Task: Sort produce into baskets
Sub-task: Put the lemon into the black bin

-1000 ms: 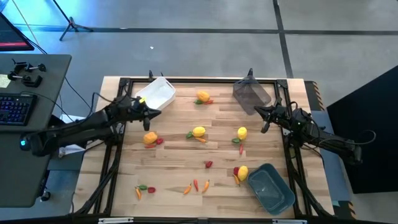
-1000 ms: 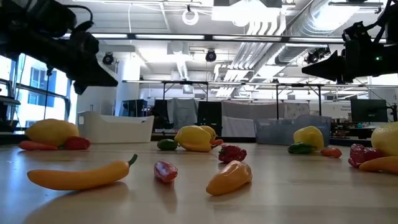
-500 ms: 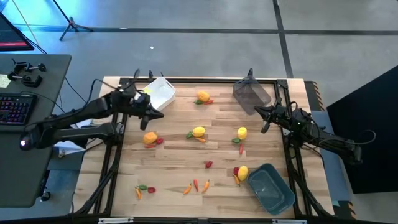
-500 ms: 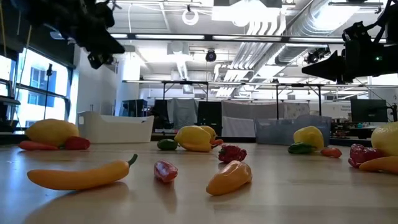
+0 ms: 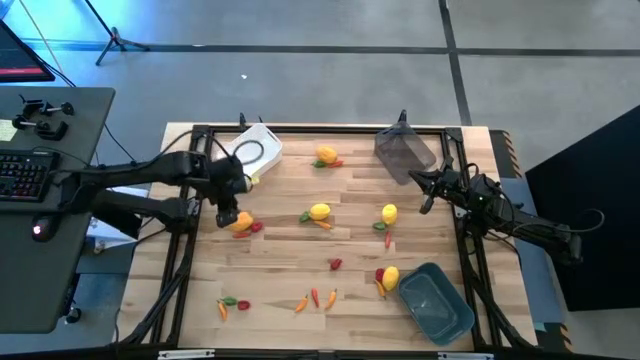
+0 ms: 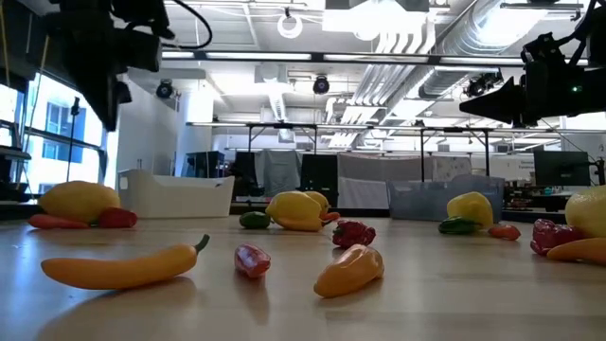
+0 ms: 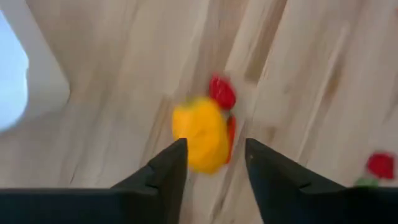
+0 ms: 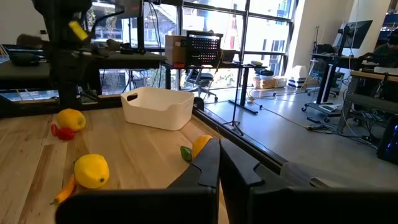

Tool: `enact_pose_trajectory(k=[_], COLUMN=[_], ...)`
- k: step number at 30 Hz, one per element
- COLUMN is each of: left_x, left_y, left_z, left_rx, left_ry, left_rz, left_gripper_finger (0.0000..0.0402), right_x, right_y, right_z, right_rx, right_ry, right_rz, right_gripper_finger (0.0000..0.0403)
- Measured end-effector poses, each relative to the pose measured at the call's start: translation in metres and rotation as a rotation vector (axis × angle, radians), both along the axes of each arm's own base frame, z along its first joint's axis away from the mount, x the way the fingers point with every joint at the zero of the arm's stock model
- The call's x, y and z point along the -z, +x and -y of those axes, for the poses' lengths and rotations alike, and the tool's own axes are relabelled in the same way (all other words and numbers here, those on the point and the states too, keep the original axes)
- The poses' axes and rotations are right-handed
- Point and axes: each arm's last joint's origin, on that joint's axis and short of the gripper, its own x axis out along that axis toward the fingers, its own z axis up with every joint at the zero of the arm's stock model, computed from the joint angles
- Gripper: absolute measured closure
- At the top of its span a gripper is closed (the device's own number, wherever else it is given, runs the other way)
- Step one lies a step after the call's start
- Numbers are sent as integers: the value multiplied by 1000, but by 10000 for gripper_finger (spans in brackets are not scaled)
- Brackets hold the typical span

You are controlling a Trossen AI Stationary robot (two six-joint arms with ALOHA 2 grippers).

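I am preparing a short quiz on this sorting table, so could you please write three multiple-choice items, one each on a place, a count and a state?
1. Where does the blue-teal bin sit on the table in the high view?
A. far left corner
B. near right corner
C. centre

2. How many bins are on the table?
A. two
B. three
C. four

3. How is the left pincer?
A. open above a yellow fruit
B. shut on a carrot
C. inside the white bin

Answers:
1 B, it lies at the near right.
2 B, white, grey and blue-teal.
3 A, the wrist view shows the fruit between spread fingers.
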Motion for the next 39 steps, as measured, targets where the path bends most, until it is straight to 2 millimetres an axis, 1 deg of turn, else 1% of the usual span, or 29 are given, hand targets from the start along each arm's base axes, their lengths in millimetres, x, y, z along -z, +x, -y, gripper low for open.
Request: enact_pose_trajectory(k=[4, 8, 10, 13, 19, 25, 33, 39], left_x=[10, 19, 25, 33, 50, 64, 89, 96], left_y=[7, 17, 22, 29, 44, 52, 51, 49], left_z=[2, 3, 3, 5, 5, 1, 2, 1], left_rx=[-99, -84, -76, -60, -42, -32, -22, -29], left_ry=[55, 51, 47, 39, 66, 53, 29, 18], left_rz=[-108, -172, -205, -253, -300, -350, -422, -468], left_gripper_finger=[190, 139, 121, 104, 96, 96, 96, 97], right_x=[0, 0, 0, 0, 0, 0, 0, 0], right_y=[0, 0, 0, 0, 0, 0, 0, 0], right_z=[0, 0, 0, 0, 0, 0, 0, 0], right_rx=[0, 0, 0, 0, 0, 1, 0, 1], right_ry=[0, 0, 0, 0, 0, 0, 0, 0], right_rz=[0, 0, 0, 0, 0, 0, 0, 0], right_gripper_finger=[403, 403, 403, 403, 403, 403, 403, 403])
